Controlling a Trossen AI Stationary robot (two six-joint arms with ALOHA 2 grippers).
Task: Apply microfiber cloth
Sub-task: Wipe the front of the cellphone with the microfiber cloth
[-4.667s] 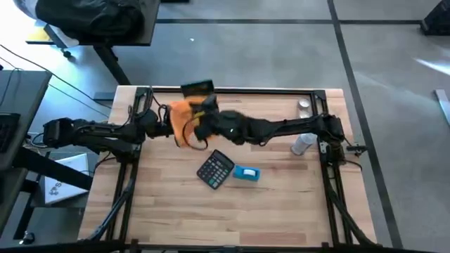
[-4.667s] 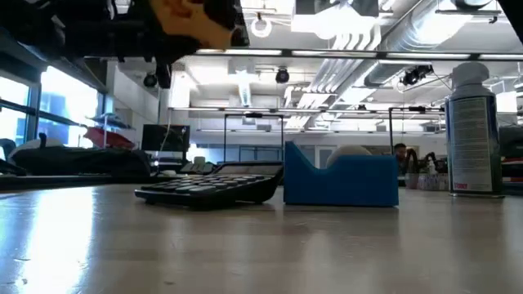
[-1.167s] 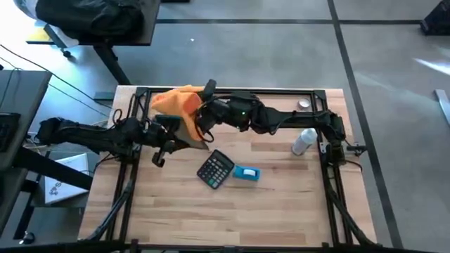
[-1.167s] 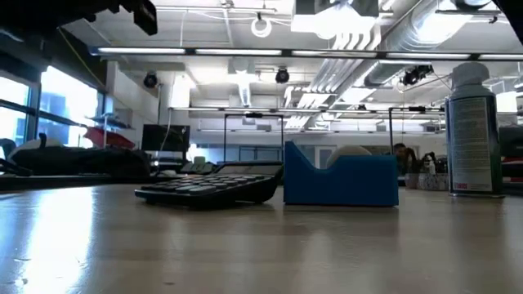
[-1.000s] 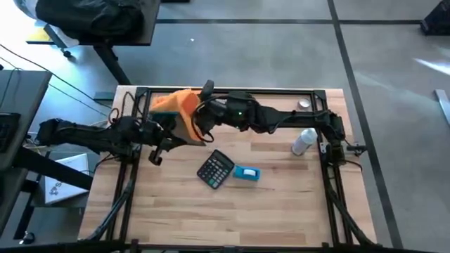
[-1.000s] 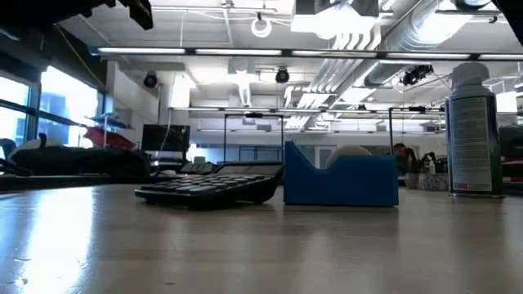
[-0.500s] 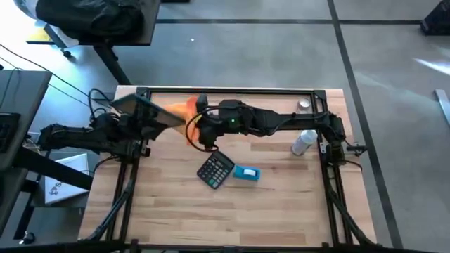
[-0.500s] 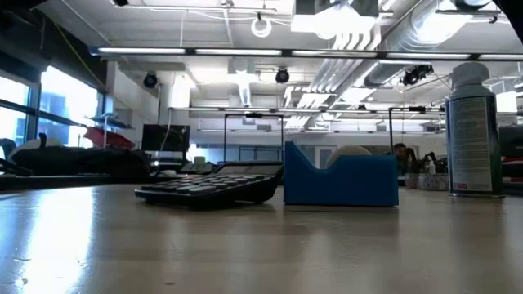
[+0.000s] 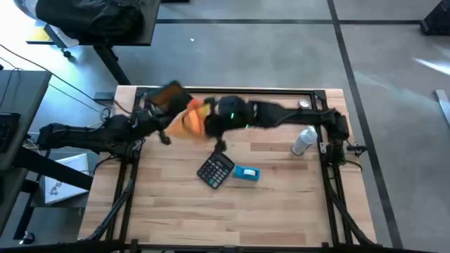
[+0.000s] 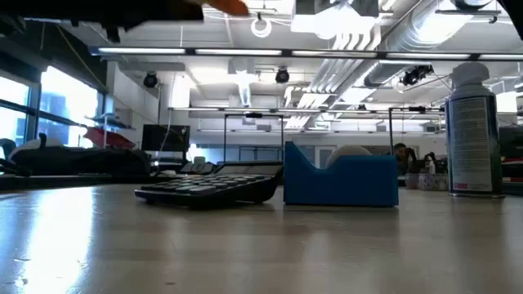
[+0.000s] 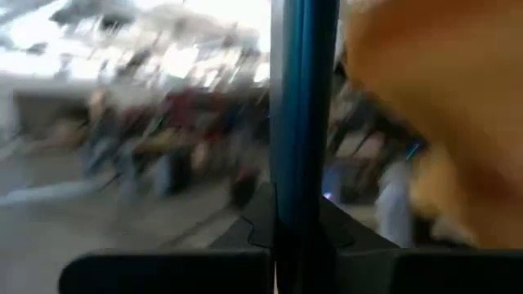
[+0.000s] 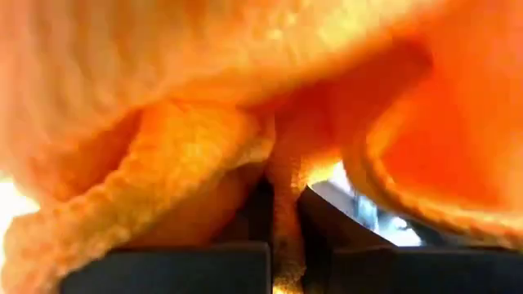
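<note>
Right pincer (image 12: 282, 245) is clamped on the microfiber cloth (image 9: 194, 118), orange folds bunched between its fingers and filling the right wrist view. Left pincer (image 11: 298, 237) grips the teal tablet-like slab (image 9: 166, 95) edge-on, slab standing between its fingers. In the high view we see both meeting in the air over the far left part of the tabletop (image 9: 281, 204), cloth right beside the slab; we can't tell if they touch. We judge pickup of both done and wiping under way or about to start. Black calculator (image 9: 215, 169), blue box (image 9: 246, 173) and spray can (image 9: 304, 141) sit untouched nearer the middle and right.
</note>
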